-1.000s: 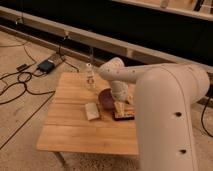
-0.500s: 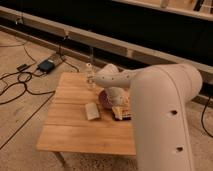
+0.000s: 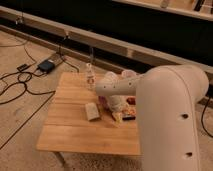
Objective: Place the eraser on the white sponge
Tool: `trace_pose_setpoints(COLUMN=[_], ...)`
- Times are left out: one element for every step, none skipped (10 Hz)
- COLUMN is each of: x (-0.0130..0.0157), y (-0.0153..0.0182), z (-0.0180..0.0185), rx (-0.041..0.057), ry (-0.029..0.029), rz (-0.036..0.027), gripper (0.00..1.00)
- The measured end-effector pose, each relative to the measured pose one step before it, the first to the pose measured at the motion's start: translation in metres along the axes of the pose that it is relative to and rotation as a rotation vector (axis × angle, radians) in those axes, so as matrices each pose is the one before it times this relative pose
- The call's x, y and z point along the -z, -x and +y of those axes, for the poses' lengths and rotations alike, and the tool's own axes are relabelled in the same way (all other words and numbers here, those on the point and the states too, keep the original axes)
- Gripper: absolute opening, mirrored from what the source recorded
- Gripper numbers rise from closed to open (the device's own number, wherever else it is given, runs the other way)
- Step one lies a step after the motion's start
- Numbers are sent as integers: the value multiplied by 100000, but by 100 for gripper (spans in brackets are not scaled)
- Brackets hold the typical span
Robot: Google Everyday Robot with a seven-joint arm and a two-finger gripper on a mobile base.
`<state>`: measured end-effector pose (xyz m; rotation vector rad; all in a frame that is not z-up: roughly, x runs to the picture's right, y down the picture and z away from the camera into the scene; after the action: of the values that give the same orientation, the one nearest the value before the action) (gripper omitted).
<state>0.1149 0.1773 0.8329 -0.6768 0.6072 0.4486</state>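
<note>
One gripper (image 3: 118,116) hangs low over the right half of the wooden table (image 3: 75,131), pointing down from a white wrist. It sits close to the tabletop, and I cannot tell whether it is spread, pressed together or pinching anything, because its tip blurs into the things below it.

Just to its right lies the eraser (image 3: 129,117), a dark flat block near the table's right edge. It looks to be resting on the wood, very near the gripper or touching it; which of the two cannot be made out. A small red item (image 3: 131,101) shows just behind the eraser.

To the gripper's left lies the white sponge (image 3: 92,111), a pale rectangular pad flat on the table with nothing on it. It is near the gripper and apart from the eraser, with the gripper between the two. A bit of a purple bowl (image 3: 103,102) shows behind the sponge, mostly hidden by the wrist.

Farther back, near the table's far edge, a small clear bottle (image 3: 90,76) stands upright. The robot's thick white arm (image 3: 170,115) fills the right foreground and reaches leftward over the table. On the floor to the far left, a dark box (image 3: 46,65) sits among black cables (image 3: 15,84).
</note>
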Motion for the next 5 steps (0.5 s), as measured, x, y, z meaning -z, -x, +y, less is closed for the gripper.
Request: trace_pose_setpoints(x=[-337,-801,-453,-504,-243], y=[-180,-11,57,-70,-112], z=[40,-179,-581,-1123,-1116], rx=[-36,648,954,1444,1564], ry=[25,518,52,-376,-646], rz=[-360,-975,-431,-85,177], gripper=[65,65,65,65,65])
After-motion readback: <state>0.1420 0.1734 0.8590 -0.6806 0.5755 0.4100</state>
